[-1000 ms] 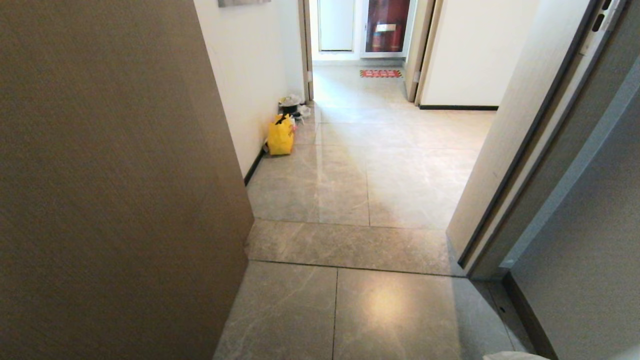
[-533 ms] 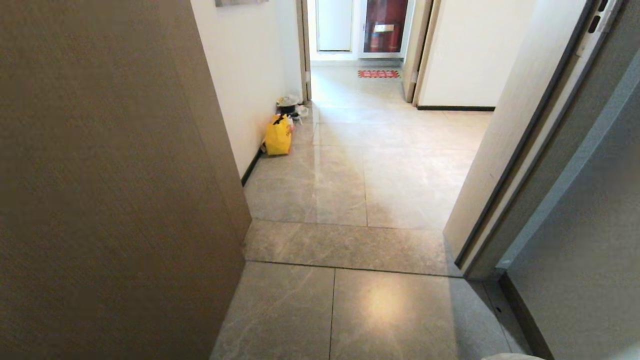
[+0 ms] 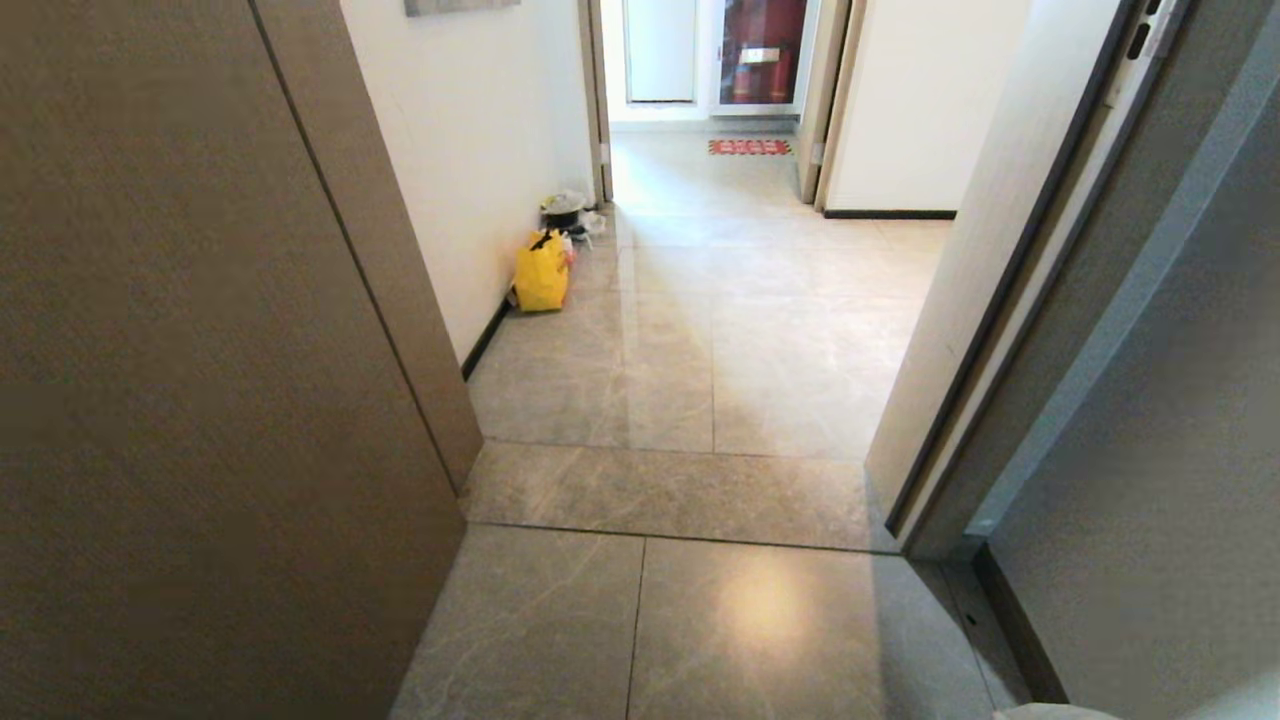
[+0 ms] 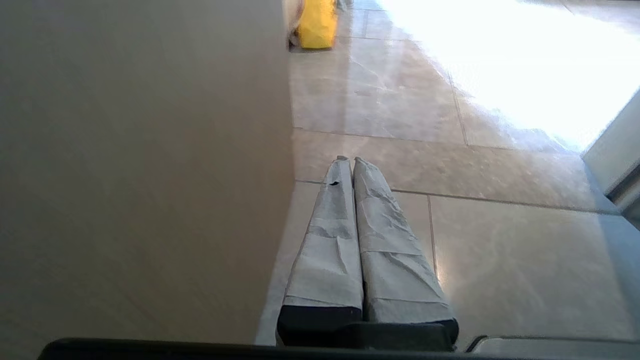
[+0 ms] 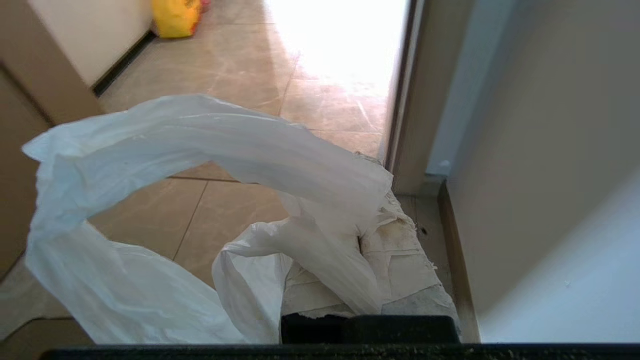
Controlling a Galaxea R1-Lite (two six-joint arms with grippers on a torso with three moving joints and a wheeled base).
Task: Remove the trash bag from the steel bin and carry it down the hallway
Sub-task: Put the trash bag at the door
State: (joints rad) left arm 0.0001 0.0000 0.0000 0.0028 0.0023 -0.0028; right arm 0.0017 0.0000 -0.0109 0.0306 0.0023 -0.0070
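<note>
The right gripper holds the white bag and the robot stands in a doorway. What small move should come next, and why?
Probably roll straight on through the doorway into the hallway. The right gripper is shut on the trash bag, so the bag is out of the bin. The left gripper is shut and empty. Keep centred: a brown panel stands close on the left, a door frame on the right.

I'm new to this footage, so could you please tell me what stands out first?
The white trash bag billows from the shut right end effector, filling that wrist view. Down the hallway, a yellow tote sits against the left wall. The left end effector is shut and empty.
</note>
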